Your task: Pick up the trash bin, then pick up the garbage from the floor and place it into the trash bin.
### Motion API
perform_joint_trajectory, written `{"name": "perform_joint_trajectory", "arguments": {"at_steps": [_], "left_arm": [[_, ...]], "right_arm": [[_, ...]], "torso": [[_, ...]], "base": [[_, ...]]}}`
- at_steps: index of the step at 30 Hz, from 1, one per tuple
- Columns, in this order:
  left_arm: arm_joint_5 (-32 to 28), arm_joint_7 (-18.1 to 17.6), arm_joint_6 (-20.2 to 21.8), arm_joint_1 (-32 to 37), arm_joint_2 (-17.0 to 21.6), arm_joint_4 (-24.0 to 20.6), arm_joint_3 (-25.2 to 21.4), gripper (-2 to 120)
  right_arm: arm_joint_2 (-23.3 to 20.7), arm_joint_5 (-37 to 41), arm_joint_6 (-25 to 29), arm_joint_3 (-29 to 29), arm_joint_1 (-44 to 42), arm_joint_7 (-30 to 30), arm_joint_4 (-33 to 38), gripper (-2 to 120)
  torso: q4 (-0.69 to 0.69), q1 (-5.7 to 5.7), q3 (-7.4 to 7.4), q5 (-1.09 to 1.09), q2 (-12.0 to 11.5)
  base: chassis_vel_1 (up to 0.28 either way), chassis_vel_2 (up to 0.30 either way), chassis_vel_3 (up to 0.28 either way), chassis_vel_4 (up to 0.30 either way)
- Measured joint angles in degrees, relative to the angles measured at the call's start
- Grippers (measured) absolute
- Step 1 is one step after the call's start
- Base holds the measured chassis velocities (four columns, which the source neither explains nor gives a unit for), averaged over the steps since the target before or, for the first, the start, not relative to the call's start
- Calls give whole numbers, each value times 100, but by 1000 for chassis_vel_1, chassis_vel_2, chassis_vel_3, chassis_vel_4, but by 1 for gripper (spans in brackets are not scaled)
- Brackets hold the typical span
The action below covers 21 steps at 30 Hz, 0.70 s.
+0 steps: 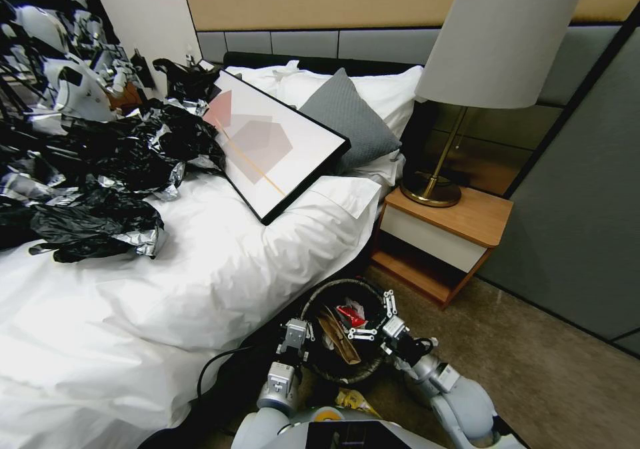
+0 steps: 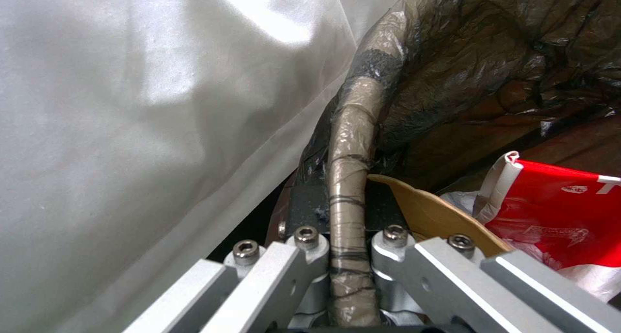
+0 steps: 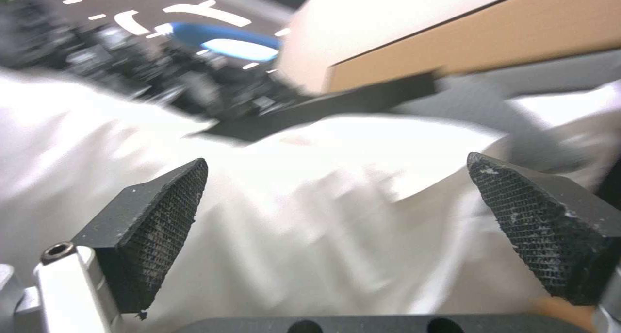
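Observation:
The trash bin [image 1: 313, 306], round with a black bag liner over its rim, is close against the bed's side. My left gripper [image 1: 298, 334] is shut on its left rim [image 2: 352, 143], one finger on each side of the liner-covered edge [image 2: 347, 204]. Inside lie pieces of garbage: a red-and-white wrapper [image 1: 351, 316] [image 2: 556, 216], a brown paper piece [image 1: 340, 344] [image 2: 430, 211] and some white tissue. My right gripper [image 1: 373, 317] hovers over the bin's right side, open, with nothing between its black pads [image 3: 158, 216]. A yellow snack wrapper [image 1: 355, 402] lies on the floor in front of the bin.
The white bed [image 1: 200, 282] fills the left, with a heap of shiny black plastic sheeting [image 1: 100, 169], a framed picture [image 1: 273, 146] and pillows on it. A wooden nightstand [image 1: 443, 236] with a lamp [image 1: 493, 42] stands right of the bin. Brown carpet [image 1: 533, 356] lies open to the right.

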Motion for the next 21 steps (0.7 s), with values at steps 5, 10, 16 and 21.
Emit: {"name": "perform_joint_trajectory", "arguments": {"at_steps": [5,10,16,21], "left_arm": [[-1,-2,-14,-2,0,0,0,1],[-14,-4,-16,-11,7,1,0,1],[-14,-5,-16,-4,8,-3,0,1],[-9,-6,-16,7,8,-9,0,1]], "right_arm": [[375,26,225,175,-162,664,174,100],[805,34,568,190,-493,1200,-21,100],[908,34,890,278,-598,1252,-450,100],[943,34,928,264,-563,1171,-576,100]], "torso": [[0,0,0,0,0],[-2,0,0,0,0],[0,0,0,0,0],[0,0,0,0,0]], "base": [[0,0,0,0],[0,0,0,0],[0,0,0,0],[0,0,0,0]]}}
